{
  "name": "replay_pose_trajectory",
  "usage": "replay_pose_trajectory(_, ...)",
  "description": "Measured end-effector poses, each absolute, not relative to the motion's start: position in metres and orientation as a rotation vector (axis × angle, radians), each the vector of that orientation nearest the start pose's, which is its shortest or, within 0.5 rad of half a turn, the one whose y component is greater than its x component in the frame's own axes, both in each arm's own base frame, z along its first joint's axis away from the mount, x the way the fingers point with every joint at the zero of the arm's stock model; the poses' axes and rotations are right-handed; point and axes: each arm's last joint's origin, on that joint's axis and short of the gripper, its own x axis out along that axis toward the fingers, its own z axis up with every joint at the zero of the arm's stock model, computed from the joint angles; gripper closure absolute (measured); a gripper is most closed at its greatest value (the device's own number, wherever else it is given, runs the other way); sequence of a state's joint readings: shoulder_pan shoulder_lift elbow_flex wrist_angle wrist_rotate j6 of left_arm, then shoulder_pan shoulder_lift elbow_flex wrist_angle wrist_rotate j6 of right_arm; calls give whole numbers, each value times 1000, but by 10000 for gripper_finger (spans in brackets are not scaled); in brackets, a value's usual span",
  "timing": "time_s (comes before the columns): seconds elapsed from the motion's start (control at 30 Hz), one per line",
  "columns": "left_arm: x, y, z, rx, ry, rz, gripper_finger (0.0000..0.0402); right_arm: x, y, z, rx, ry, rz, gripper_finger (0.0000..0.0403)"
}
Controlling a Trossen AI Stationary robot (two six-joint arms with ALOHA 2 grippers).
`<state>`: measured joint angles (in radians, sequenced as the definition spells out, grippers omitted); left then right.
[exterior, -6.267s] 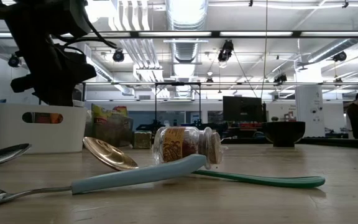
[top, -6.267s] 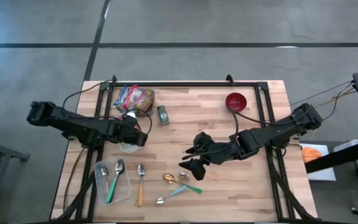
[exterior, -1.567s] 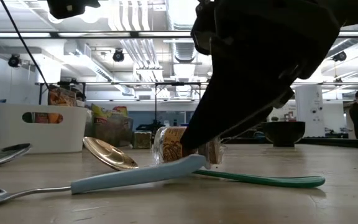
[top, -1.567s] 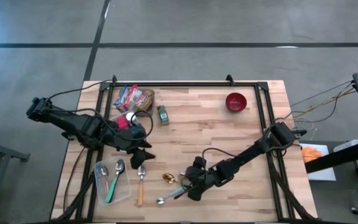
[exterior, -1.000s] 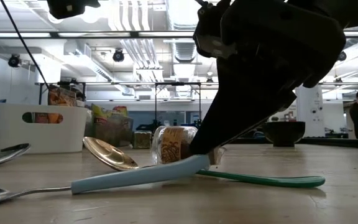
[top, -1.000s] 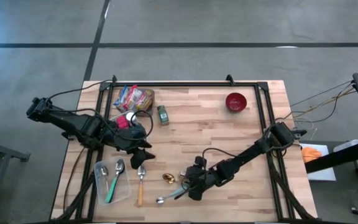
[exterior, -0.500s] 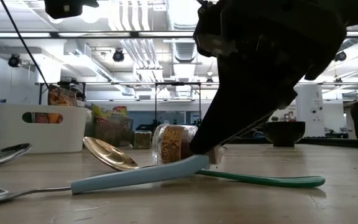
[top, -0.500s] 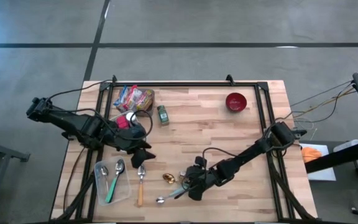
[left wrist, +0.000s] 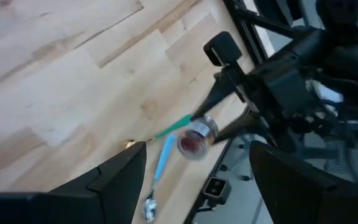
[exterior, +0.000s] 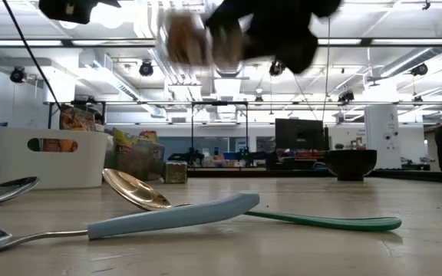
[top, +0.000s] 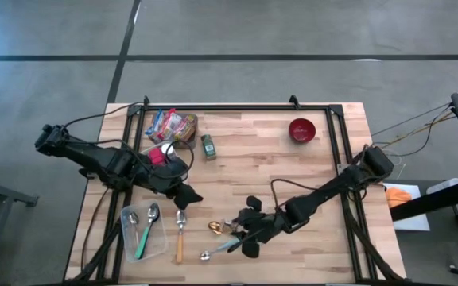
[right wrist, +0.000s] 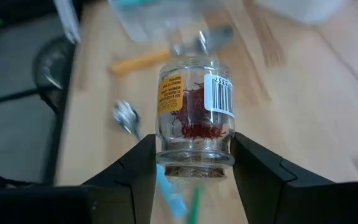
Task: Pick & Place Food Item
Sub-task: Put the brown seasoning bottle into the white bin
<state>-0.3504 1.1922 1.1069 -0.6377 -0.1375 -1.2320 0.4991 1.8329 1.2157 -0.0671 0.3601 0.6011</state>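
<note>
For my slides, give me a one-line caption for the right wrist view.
Right gripper holding a small glass spice jar of red threads, lifted above the wooden table and scattered spoons.

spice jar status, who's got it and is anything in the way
Right gripper shut on spice jar, jar off the table. Left gripper open, empty, waiting by the white bin. Spoons below; nothing blocking.
</note>
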Motion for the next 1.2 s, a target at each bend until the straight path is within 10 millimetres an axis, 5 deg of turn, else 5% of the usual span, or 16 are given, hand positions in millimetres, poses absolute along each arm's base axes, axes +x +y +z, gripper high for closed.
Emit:
replay_pose_trajectory(0.27, 256, -90, 311, -1056, 714, 224, 116, 368, 174, 251, 280, 540, -85, 237)
replay_pose_trajectory(0.53, 269, -95, 309, -1129, 672, 192, 116, 375, 169, 274, 226, 497, -150, 237)
replay_pose_trajectory(1.2, 274, -99, 312, -1121, 654, 106, 132, 380, 165, 304, 141, 408, -183, 237)
